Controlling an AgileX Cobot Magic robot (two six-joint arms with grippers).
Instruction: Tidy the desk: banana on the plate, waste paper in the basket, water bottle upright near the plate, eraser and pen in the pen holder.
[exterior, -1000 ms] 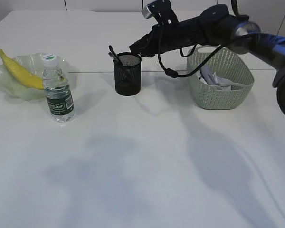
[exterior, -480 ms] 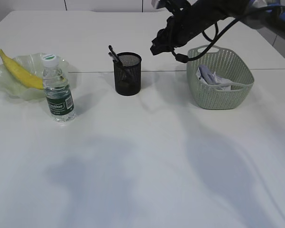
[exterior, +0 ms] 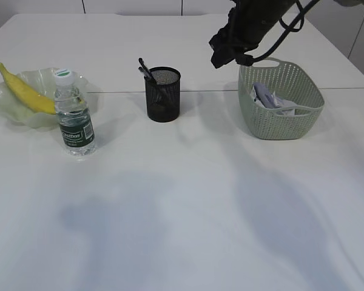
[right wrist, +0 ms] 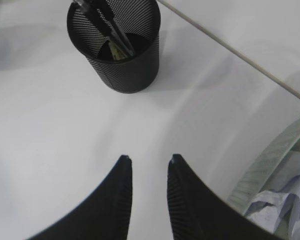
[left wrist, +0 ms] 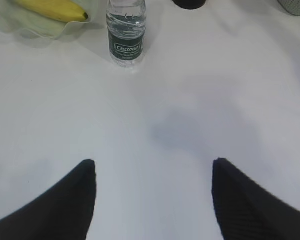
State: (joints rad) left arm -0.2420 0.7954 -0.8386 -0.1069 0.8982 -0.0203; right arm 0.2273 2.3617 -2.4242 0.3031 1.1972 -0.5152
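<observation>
Black mesh cylindrical pen holder (exterior: 163, 94), maybe metal

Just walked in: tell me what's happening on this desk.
Neither arm holds anything. The right pincer, jaws a little apart and empty, hangs above the white desk between the black mesh pen holder, which holds a black pen, and the sage-green woven basket with crumpled paper. The left pincer hovers wide open. The yellow banana lies on the pale-green ruffled plate, with the clear water bottle upright beside it.
</observation>
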